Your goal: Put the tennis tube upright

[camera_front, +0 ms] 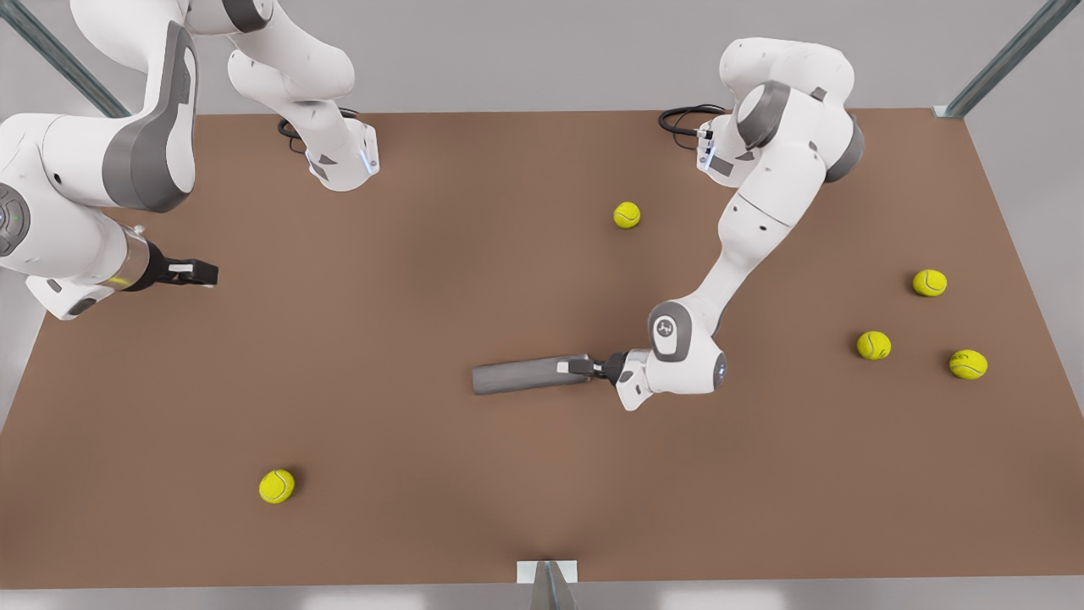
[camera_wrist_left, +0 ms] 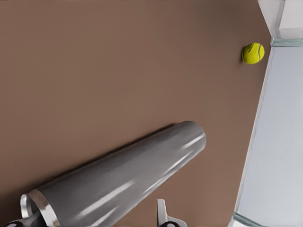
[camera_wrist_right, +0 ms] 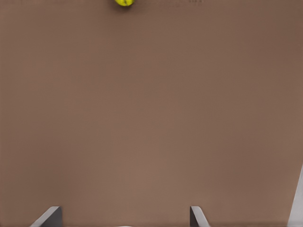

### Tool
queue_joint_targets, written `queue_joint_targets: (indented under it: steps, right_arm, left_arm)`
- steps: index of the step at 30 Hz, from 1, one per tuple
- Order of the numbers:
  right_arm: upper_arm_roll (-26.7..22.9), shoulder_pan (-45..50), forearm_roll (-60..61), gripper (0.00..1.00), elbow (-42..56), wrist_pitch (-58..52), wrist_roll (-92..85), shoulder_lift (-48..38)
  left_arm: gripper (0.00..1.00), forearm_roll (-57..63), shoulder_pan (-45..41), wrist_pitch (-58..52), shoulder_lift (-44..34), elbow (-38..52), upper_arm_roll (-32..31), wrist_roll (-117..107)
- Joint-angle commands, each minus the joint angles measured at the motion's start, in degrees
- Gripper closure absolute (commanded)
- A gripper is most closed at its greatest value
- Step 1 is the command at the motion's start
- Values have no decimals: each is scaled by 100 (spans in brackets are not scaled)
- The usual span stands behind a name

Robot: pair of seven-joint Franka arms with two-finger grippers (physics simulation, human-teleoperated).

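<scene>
Five tennis balls are scattered over the brown table. One sits near the front edge toward the front view's left, one sits up the middle toward the back, and three are bunched on the front view's right. The tennis tube lies flat on its side, roughly in the middle of the table. It has bare tabletop on every side, and none of the balls is close to it.

The left gripper is at the tube's end on the front view's right, the one with the lighter rim. Its fingers straddle that rimmed end in the left wrist view, one on each side. They are spread wide there, with a gap between the tube and the finger on the right. That same view shows the table's side edge on the front view's left running past the tube's far end, with the lone ball close to it.

The right gripper waits off to the front view's left, near that side edge of the table and well apart from the tube. Its fingers are spread apart with nothing between them, over plain tabletop.

No readable labels or writing on the tube, the balls or the table.
</scene>
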Motion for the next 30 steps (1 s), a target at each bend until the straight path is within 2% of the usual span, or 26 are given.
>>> queue_joint_targets:
  steps: [1, 22, 30]
  right_arm:
    - [-1, 0, 0, 0, 7, 12, 201, -6]
    - [17, 9, 18, 0, 15, 3, 201, 73]
    - [17, 9, 26, 0, 7, 3, 201, 82]
  left_arm:
    - [0, -85, -6, 65, 5, 15, -2, 110]
    - [0, -446, 91, -110, 41, 112, -284, 110]
    - [0, -480, 258, -717, -188, 42, -371, 49]
